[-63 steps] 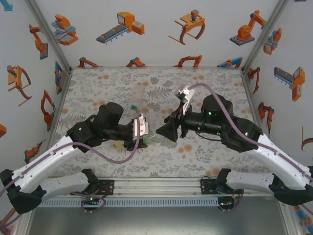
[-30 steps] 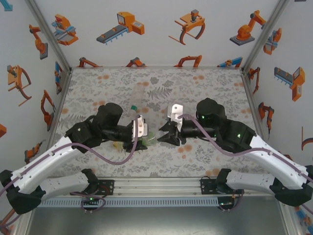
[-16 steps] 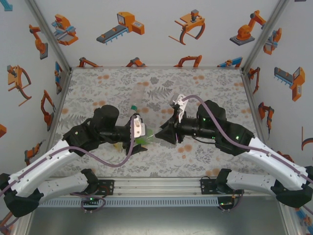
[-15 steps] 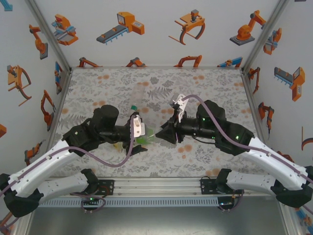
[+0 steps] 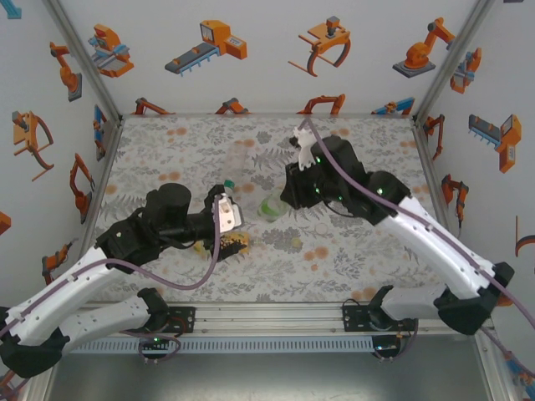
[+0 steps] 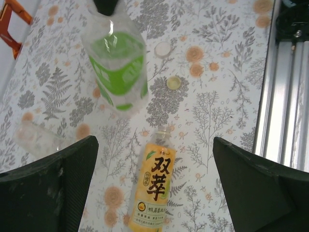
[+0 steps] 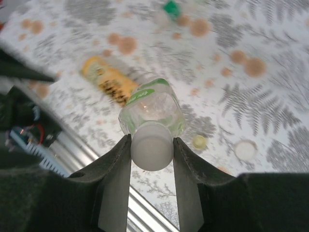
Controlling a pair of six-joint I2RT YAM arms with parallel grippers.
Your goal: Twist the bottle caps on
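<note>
Here, right fingers (image 7: 115, 191) clamp the white cap (image 7: 151, 152).

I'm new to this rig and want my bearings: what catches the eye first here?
The right gripper pinches the white screw cap of a clear plastic bottle with a green label, which hangs from it. An amber plastic bottle with a yellow label lies on the floral table, below the open left gripper.

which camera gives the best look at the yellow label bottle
Left wrist: the yellow-label bottle lies flat, label and dark writing sharp. Top external shows a small yellow part of the bottle. Right wrist shows it blurred, beyond the green-label bottle that the right tool holds by its white cap.
</note>
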